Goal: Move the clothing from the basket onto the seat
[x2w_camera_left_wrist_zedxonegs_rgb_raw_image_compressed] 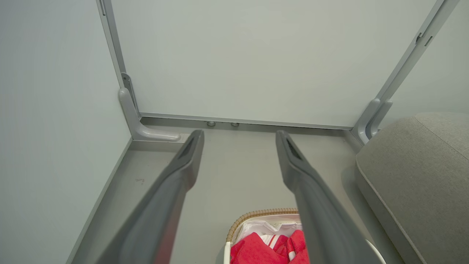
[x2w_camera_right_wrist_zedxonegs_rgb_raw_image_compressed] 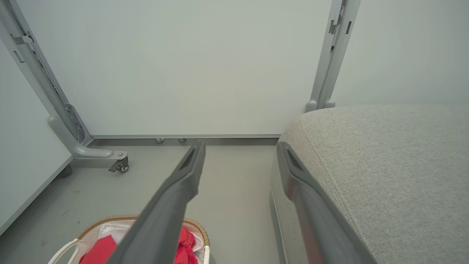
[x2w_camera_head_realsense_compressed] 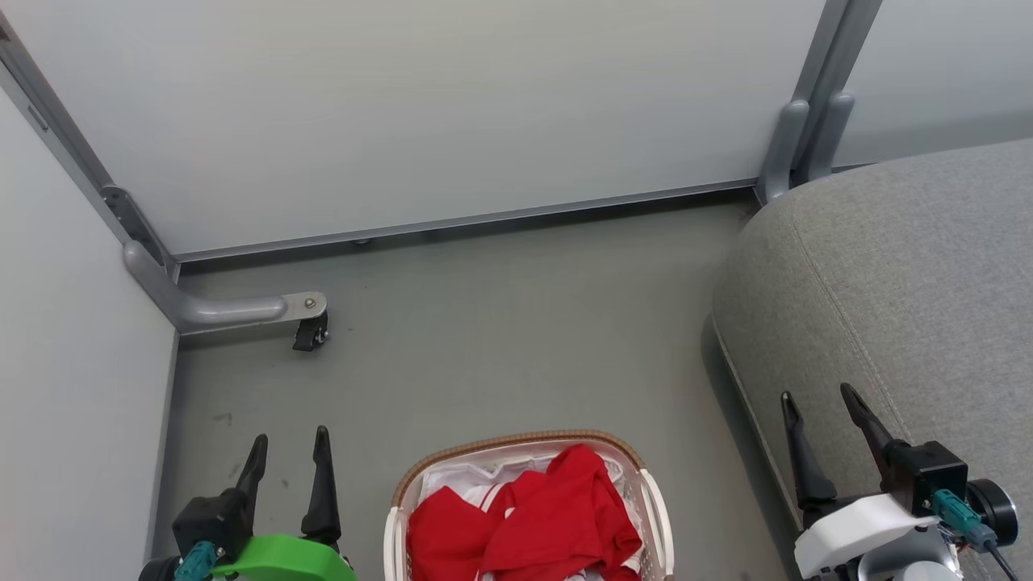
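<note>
Red clothing lies bunched in the white basket with a brown woven rim, at the bottom middle of the head view. The clothing and the basket rim also show at the bottom of the left wrist view, and the clothing in the basket at the lower left of the right wrist view. The grey seat fills the right side. My left gripper hangs open left of the basket, over the floor. My right gripper is open above the seat's near edge. Both hold nothing.
White partition panels close off the back and left. A grey panel foot with a caster juts onto the floor at the left. Bare grey floor lies between basket, panels and seat. White clothing shows under the red clothing.
</note>
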